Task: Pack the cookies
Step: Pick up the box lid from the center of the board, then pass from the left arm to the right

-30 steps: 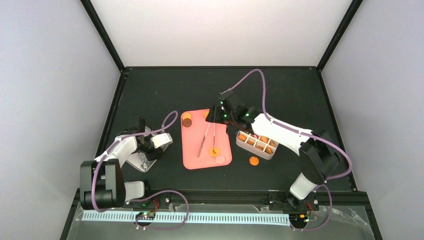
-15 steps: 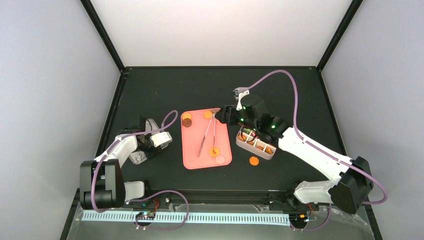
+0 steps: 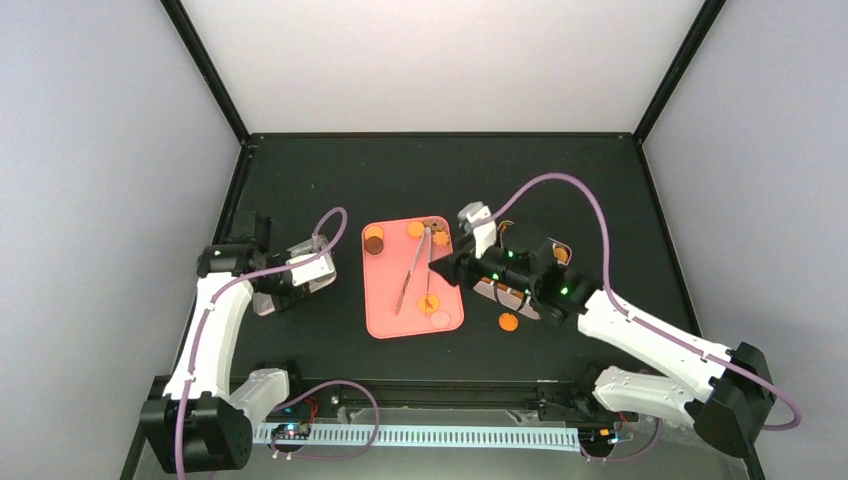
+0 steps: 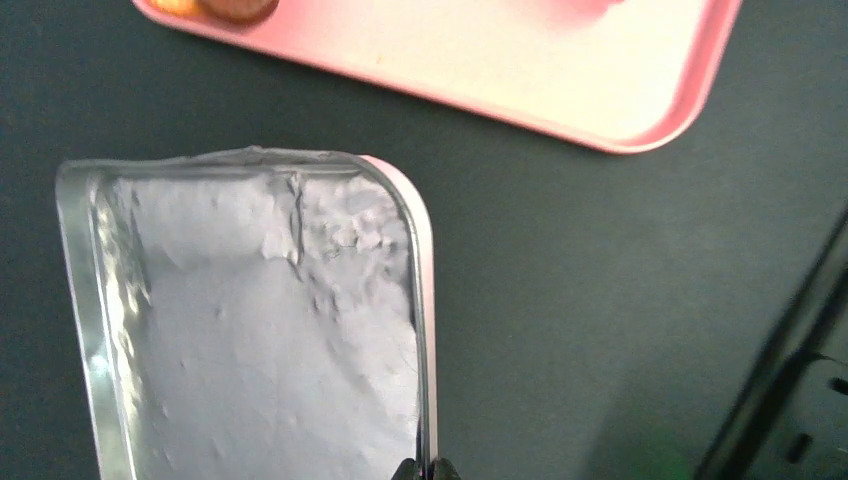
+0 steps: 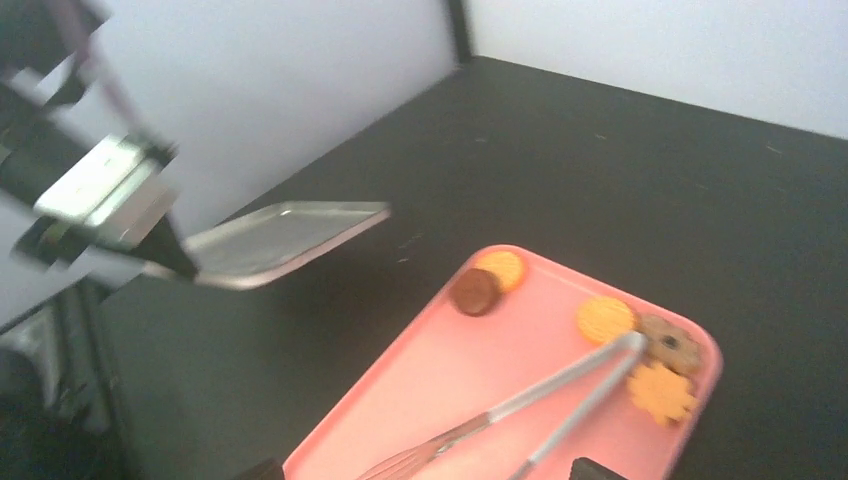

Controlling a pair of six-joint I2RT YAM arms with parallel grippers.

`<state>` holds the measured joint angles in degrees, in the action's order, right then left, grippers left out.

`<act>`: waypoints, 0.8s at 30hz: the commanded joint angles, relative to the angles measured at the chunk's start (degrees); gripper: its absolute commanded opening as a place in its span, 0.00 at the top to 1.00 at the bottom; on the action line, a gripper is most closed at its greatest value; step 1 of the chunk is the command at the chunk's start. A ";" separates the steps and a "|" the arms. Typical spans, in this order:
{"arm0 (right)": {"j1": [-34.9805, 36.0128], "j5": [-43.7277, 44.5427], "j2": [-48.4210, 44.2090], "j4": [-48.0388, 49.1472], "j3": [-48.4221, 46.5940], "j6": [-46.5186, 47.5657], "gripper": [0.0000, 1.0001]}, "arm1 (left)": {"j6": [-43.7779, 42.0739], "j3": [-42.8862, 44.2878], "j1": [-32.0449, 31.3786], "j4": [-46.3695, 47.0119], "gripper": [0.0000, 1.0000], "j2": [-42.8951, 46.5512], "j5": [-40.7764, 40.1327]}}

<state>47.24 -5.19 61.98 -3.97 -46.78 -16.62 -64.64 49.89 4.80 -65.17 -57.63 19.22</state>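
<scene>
Several cookies lie on the pink tray (image 3: 385, 300): an orange and a brown one (image 3: 373, 240) at its far left, a few at the far right (image 3: 433, 230), and two near the front (image 3: 430, 306). One orange cookie (image 3: 508, 321) lies on the table. Metal tongs (image 3: 415, 268) lie on the tray. My left gripper (image 3: 300, 272) is shut on the edge of a silver tin lid (image 4: 260, 320) and holds it above the table. My right gripper (image 3: 445, 268) is open and empty over the tray's right edge, with the tongs (image 5: 560, 385) and cookies (image 5: 605, 318) in front of it.
The white divided cookie box (image 3: 500, 293) is mostly hidden under my right arm. The tray's edge (image 4: 640, 120) shows beyond the lid in the left wrist view. The table's black frame rails run along the left, right and near sides.
My left arm has lifted the tin lid off the table, nearly straight up. My right arm has pulled back from the tray's far end toward the near right, over the box.
</scene>
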 commanded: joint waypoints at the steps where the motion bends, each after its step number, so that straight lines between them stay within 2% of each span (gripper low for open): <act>1: 5.89 -5.80 -2.90 8.87 3.60 17.56 0.23 | -5.30 7.61 -0.08 -13.81 0.98 0.82 7.70; 7: 14.43 -4.27 -2.32 12.03 6.14 32.98 0.16 | -7.06 12.79 -3.22 -21.29 0.98 1.95 19.45; 12: 23.03 6.10 2.58 13.97 5.35 45.86 0.14 | -5.96 14.45 -8.74 -23.73 0.98 3.00 22.75; 16: 26.50 11.22 6.28 17.47 3.99 50.94 0.14 | -4.54 14.77 -12.55 -23.69 0.98 3.45 23.23; 24: 28.31 12.10 10.85 18.50 1.23 55.49 0.14 | -2.88 14.46 -17.89 -23.61 0.98 3.54 23.45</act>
<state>74.85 4.45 71.70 11.16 -42.89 34.41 -67.75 62.57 -11.03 -87.33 -54.74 40.12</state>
